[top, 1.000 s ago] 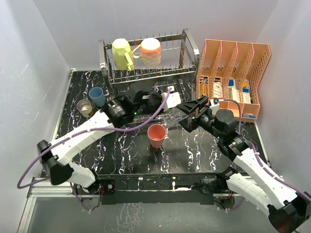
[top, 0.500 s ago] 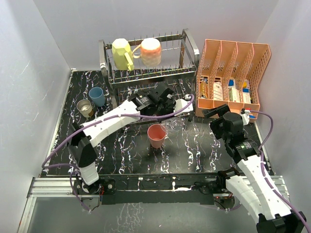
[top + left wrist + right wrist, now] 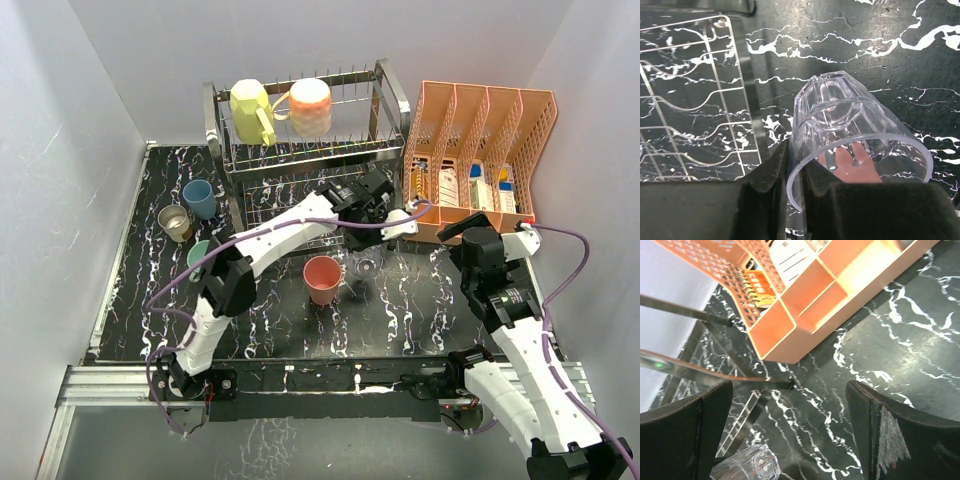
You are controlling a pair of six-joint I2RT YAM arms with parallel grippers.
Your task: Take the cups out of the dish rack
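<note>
My left gripper point(image 3: 371, 238) is shut on the rim of the clear glass point(image 3: 366, 263). It holds the glass tilted over the table, in front of the dish rack point(image 3: 392, 100). In the left wrist view the jaws point(image 3: 795, 175) pinch the rim of the glass point(image 3: 850, 125), one finger inside it, with the rack's lower wire tier point(image 3: 690, 100) at left. The pale yellow mug point(image 3: 252, 112) and the peach-pink mug point(image 3: 310, 107) sit on the rack's top tier. The salmon-red cup point(image 3: 322, 279) stands on the table beside the glass. My right gripper point(image 3: 470, 238) is open and empty, right of the glass point(image 3: 747, 465).
The blue cup point(image 3: 199, 198), the brown-and-white cup point(image 3: 176, 222) and the teal-green cup point(image 3: 198, 255) stand at the table's left. The orange mesh file organiser point(image 3: 480, 150) stands at the back right, close above my right gripper point(image 3: 790, 440); it also shows in the right wrist view point(image 3: 815, 295).
My left arm has lowered the clear glass in front of the rack. My right arm has pulled back to the right, away from the glass. The teal-green cup has come into view.
</note>
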